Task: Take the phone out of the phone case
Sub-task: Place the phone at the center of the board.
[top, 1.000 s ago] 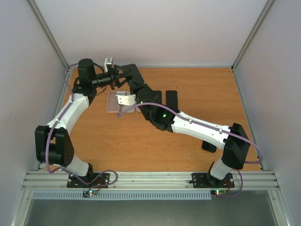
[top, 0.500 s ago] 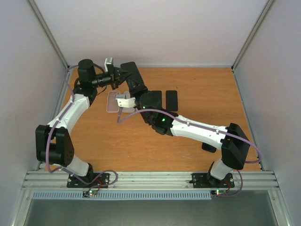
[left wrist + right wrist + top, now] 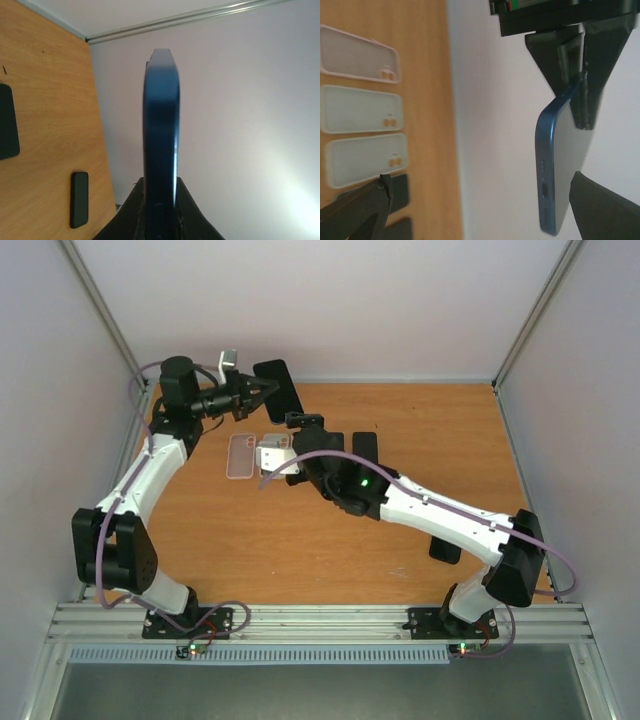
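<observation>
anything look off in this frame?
Nothing damaged or spilled. One oddity: the blue phone is up in mid-air, the left gripper jaws clamped on one end only; the right gripper jaws stand open beside it. Clear cases lie flat.

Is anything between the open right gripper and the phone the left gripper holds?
Nothing visible does. The phone hangs bare in the left gripper, only open air between it and the right gripper; the clear cases lie on the table.
</observation>
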### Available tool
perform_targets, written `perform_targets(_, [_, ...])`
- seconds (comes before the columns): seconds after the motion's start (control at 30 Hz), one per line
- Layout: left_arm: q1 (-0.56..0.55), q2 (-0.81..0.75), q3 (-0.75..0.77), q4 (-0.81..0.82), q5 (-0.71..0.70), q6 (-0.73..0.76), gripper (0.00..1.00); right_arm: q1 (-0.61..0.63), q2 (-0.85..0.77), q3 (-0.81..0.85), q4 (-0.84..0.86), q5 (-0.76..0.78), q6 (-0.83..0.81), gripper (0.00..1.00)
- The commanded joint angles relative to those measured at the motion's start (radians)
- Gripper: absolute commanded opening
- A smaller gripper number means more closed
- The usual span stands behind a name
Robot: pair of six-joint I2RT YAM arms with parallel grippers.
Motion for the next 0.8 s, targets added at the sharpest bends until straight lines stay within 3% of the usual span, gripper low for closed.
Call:
perform_targets(0.0, [0.007,-0.016,0.085,-0.080,0.026,0.224,0.00,-0.034,-0.023,0.178,-0.491,-0.195,0.406,0.99])
perform_targets(0.17, [0.006,-0.047,0.070,-0.100,0.025,0.424,0.00,-0.135,-0.004,0.368,-0.794,-0.533,0.647,0.99])
perform_targets(0.27, [0.007,-0.064,0.040,-0.048,0.041,0.474,0.00,-0.239,-0.002,0.449,-0.868,-0.784,0.779,0.99])
perform_targets(0.37, [0.004,-0.092,-0.018,0.107,0.052,0.446,0.00,-0.364,-0.001,0.490,-0.875,-0.992,0.946,0.99])
perform_targets(0.57, [-0.022,-0.107,-0.117,0.480,0.065,0.250,0.01,-0.530,0.007,0.509,-0.806,-1.380,1.161,0.98])
perform_targets(0.67, [-0.040,-0.098,-0.144,0.669,0.056,0.125,0.01,-0.574,0.019,0.518,-0.740,-1.477,1.268,0.96])
perform_targets(0.77, [-0.064,-0.105,-0.134,0.689,0.038,0.099,0.01,-0.599,0.024,0.506,-0.643,-1.544,1.409,0.89])
